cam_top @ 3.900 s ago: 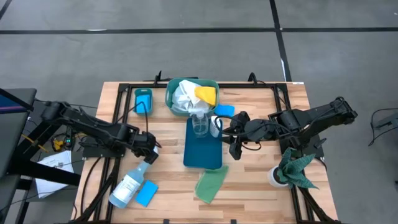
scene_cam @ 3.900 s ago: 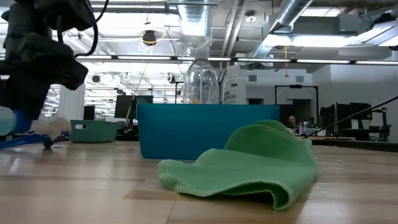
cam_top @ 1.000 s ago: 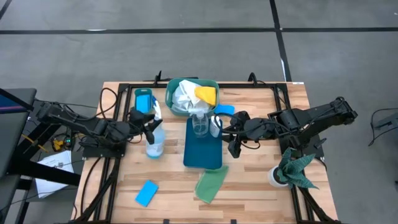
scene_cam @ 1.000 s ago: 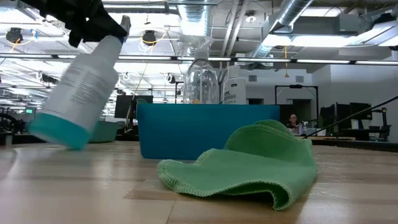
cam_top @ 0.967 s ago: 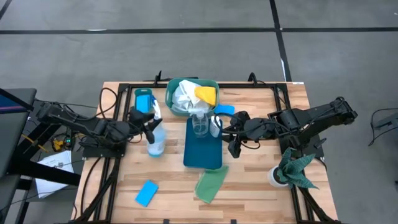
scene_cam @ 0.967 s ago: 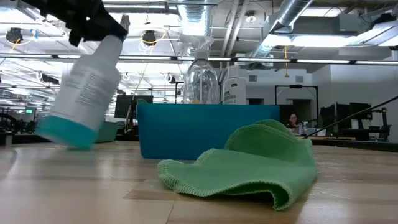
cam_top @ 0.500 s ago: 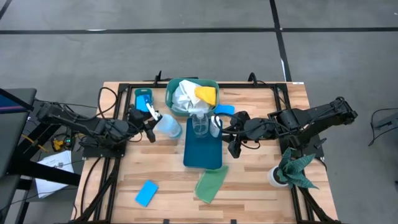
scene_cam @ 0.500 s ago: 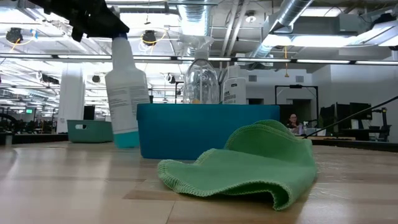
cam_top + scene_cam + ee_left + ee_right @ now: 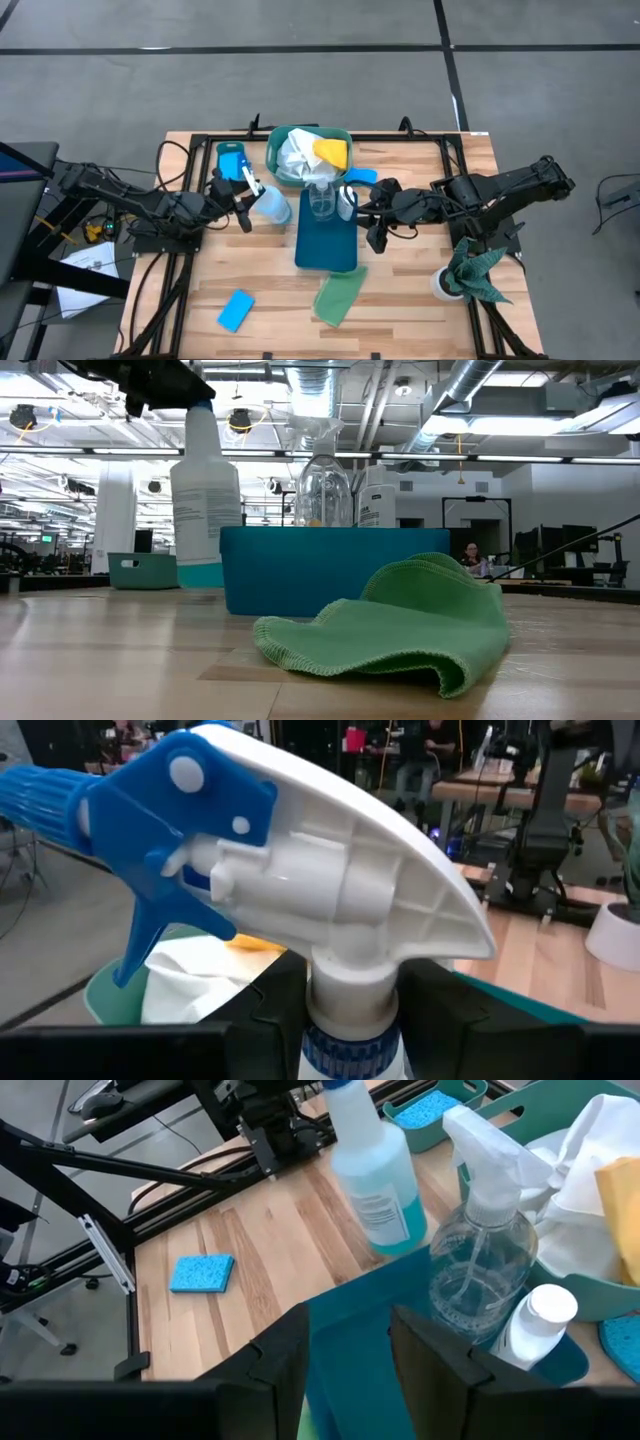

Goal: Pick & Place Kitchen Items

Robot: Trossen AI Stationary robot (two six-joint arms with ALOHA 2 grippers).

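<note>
A potted green plant stands near the table's (image 9: 270, 290) right edge.

Left gripper (image 9: 243, 188) is clamping the neck of the spray bottle (image 9: 268, 203), which is standing just left of the blue tray (image 9: 326, 250). Inside the tray's far end, a clear spray bottle (image 9: 322, 198) and a small white bottle (image 9: 345, 199) are standing. Right gripper (image 9: 374, 222) is hovering at the tray's right edge. Green bin (image 9: 276, 140) behind the tray is holding white and yellow cloths (image 9: 312, 153). One blue sponge (image 9: 235, 310) and a light-green cloth (image 9: 338, 297) are lying near the front edge.
</note>
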